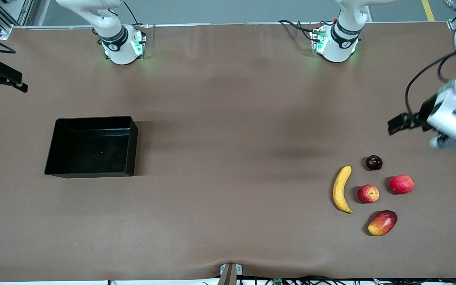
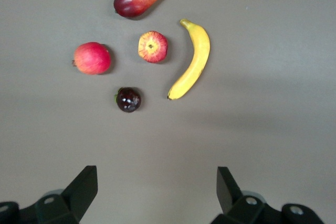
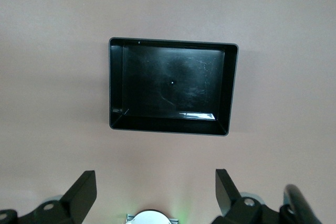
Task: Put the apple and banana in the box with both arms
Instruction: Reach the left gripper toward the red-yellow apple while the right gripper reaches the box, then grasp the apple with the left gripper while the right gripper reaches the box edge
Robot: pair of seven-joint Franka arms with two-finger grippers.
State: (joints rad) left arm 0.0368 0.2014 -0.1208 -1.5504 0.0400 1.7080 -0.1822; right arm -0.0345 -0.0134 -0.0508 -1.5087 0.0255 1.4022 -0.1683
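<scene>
The apple (image 1: 368, 193), red with yellow streaks, lies on the brown table toward the left arm's end, beside the curved yellow banana (image 1: 341, 189). Both show in the left wrist view, the apple (image 2: 153, 46) and the banana (image 2: 193, 61). My left gripper (image 2: 157, 174) is open and empty, high over bare table beside the fruit group; in the front view it (image 1: 453, 141) is at the frame edge. The black box (image 1: 89, 173) stands empty toward the right arm's end. My right gripper (image 3: 156, 177) is open and empty, up in the air, with the box (image 3: 169, 121) in its view.
A plain red fruit (image 1: 401, 184), a red-yellow mango-like fruit (image 1: 382, 223) and a dark plum (image 1: 374, 162) lie round the apple. In the left wrist view the plum (image 2: 128, 99) is the fruit closest to my left gripper. The right arm's base (image 3: 152, 217) shows under my right gripper.
</scene>
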